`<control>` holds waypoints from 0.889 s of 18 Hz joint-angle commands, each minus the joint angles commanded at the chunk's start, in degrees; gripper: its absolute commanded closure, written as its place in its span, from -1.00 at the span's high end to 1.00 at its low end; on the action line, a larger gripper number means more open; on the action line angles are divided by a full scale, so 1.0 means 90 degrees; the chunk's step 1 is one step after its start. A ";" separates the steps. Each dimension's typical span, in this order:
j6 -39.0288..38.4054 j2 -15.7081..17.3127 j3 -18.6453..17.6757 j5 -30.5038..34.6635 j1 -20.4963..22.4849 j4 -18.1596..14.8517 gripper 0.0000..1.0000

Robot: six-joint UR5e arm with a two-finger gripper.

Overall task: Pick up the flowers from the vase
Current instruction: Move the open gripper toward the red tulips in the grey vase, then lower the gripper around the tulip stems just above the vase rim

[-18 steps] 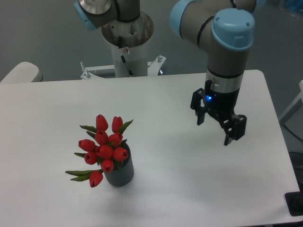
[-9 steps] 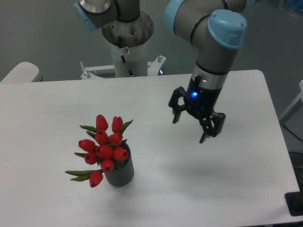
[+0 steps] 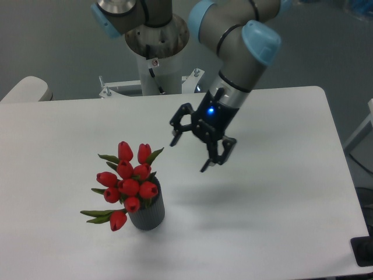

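Gripper: the gripper (image 3: 190,155) is seen with its two fingers spread wide apart and nothing held between them; it is tilted, fingertips aimed down and to the image left.
Change over the last second: the gripper has been carried from above the right part of the table across toward the centre, and its wrist has been rolled so that the opening is now turned toward the bunch; the spread of the fingers appears unchanged.
Arm: the arm (image 3: 239,52) is bent over from the base at the far edge, blue joint caps showing.
Flowers: the flowers (image 3: 129,181) are standing in the vase, red buds clustered above the rim, one bud and some leaves drooping toward the image left; no shift is seen since the earlier views.
Vase: the vase (image 3: 148,214) is upright on the table (image 3: 274,233), near the front edge, left of centre.
Gap: the gripper is held apart from the bunch, up and to the image right of the buds, not touching.
Meaning for the task: the approach is judged to be under way but unfinished; no grasp has been made, and the stems must still be reached and enclosed before any lift.
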 joint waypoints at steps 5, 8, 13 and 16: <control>-0.0704 -0.0048 -0.0089 -0.0422 -0.0117 0.0625 1.00; -0.0763 -0.0146 -0.0099 -0.0520 -0.0146 0.0870 1.00; -0.0773 -0.0390 -0.0089 -0.0520 -0.0312 0.1134 1.00; -0.0773 -0.0478 -0.0031 -0.0530 -0.0313 0.1173 1.00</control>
